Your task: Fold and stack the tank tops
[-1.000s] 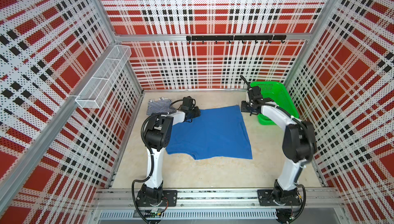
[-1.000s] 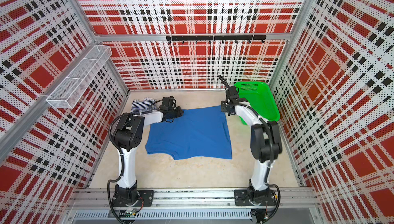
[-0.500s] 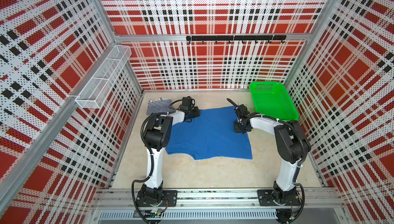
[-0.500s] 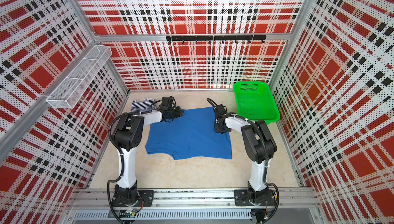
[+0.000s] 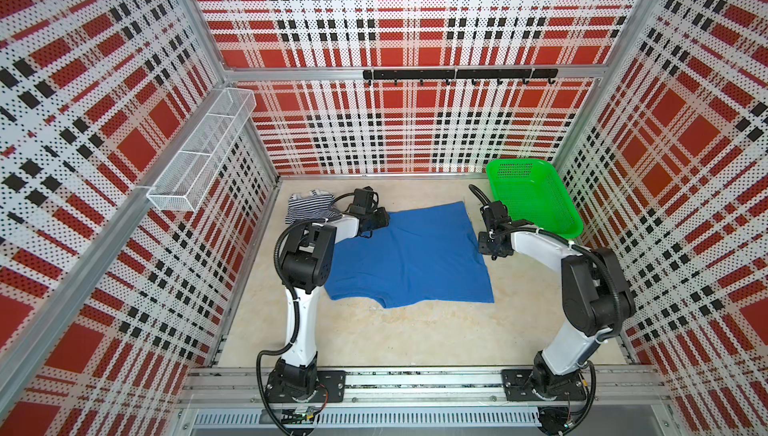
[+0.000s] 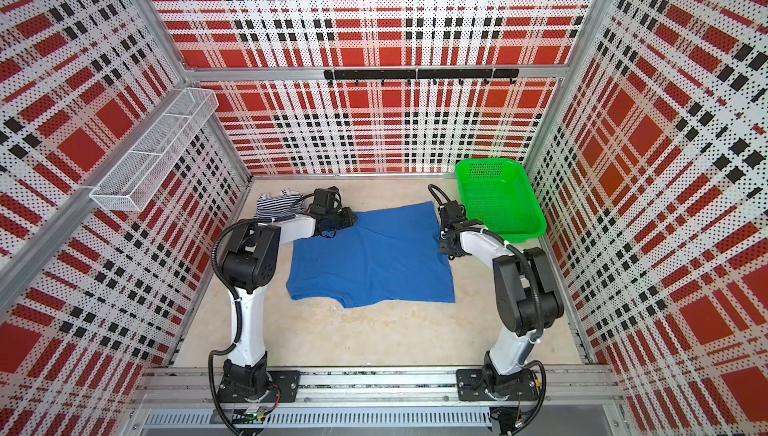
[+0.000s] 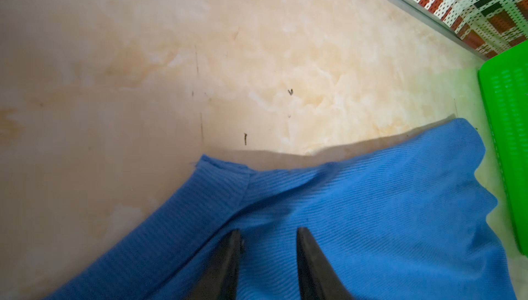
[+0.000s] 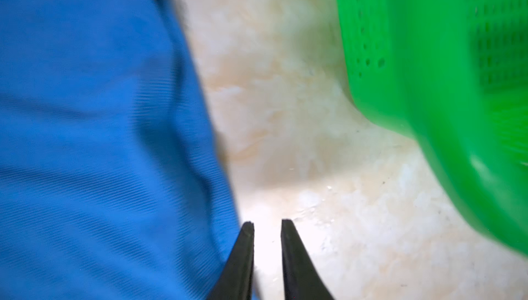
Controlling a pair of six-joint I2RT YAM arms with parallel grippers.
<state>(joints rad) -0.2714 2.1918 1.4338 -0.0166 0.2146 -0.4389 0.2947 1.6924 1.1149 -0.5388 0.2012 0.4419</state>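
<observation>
The royal blue tank top point(image 5: 407, 255) point(image 6: 370, 259) lies spread flat in the middle of the table. The striped tank top point(image 5: 307, 205) point(image 6: 276, 203) sits folded at the back left. My left gripper point(image 5: 380, 220) point(image 7: 270, 230) is low over the blue top's back left corner. Its jaws are open, with flat blue cloth point(image 7: 371, 213) showing between them. My right gripper point(image 5: 490, 247) point(image 8: 267, 223) hangs just off the blue top's right edge point(image 8: 100, 141). Its jaws are open by a narrow gap, with only bare table between them.
A green mesh basket point(image 5: 536, 197) point(image 6: 498, 201) point(image 8: 428, 84) stands at the back right, close to my right gripper. A white wire shelf point(image 5: 199, 155) hangs on the left wall and a black hook rail point(image 5: 457, 74) on the back wall.
My right gripper came from beside the green basket down to the blue top's right edge, and its jaws parted a little. The left arm stayed where it was.
</observation>
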